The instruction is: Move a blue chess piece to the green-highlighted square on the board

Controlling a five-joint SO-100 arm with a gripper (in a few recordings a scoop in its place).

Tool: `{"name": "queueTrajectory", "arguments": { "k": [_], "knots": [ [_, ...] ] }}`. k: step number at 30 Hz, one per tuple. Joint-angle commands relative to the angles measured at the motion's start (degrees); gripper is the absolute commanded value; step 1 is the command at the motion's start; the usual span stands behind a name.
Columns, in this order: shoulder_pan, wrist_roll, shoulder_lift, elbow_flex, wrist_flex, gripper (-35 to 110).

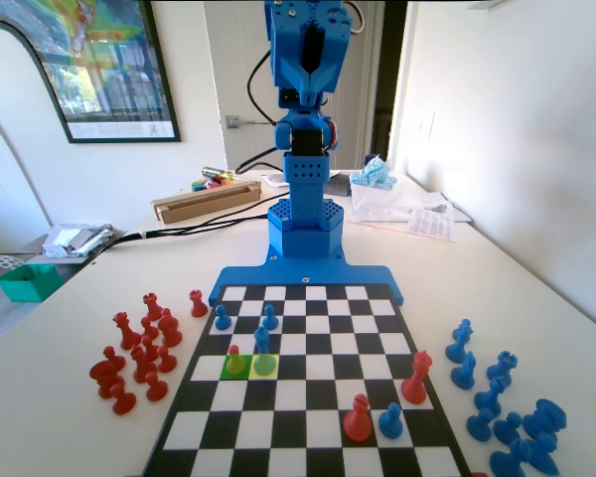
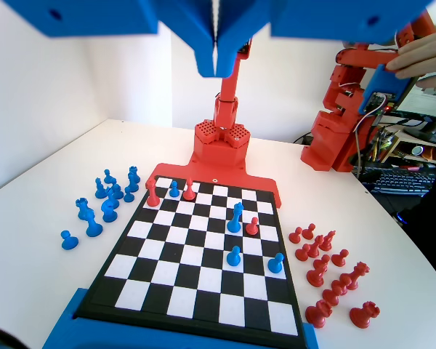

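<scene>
The board point(image 1: 429, 397) lies in front of the blue arm. Its green-highlighted square point(image 1: 228, 370) holds a red pawn point(image 1: 235, 359). Just right of it in the fixed view, a blue chess piece point(image 1: 263, 340) stands on the yellow square point(image 1: 272, 368). In the wrist view that blue piece point(image 2: 235, 217) stands beside the red pawn point(image 2: 253, 226). Other blue pawns point(image 1: 222, 318) point(image 1: 269, 317) stand two rows nearer the arm. My gripper point(image 1: 309, 87) hangs high above the board's far end. In the wrist view the gripper point(image 2: 216, 71) is shut, with nothing between its jaws.
Several spare red pieces point(image 1: 139, 353) stand left of the board in the fixed view, and several blue ones point(image 1: 507, 412) stand to its right. On the near rows stand a blue pawn point(image 1: 390, 420) and two red pieces point(image 1: 358, 417) point(image 1: 415, 378). Boxes and papers point(image 1: 204, 199) lie behind the arm.
</scene>
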Motion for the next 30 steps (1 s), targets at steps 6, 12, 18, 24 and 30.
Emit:
{"name": "queueTrajectory", "arguments": {
  "k": [6, 12, 18, 24, 30],
  "knots": [
    [1.1, -0.2, 1.1, -1.0, -0.1, 1],
    [1.3, -0.2, 1.2, -1.0, -0.1, 1],
    [1.3, -0.3, 1.2, -1.1, -0.1, 1],
    [0.6, -2.4, 1.1, -1.4, -0.1, 1],
    [-1.1, -8.0, -5.3, -7.7, 3.5, 1]
  ]
}}
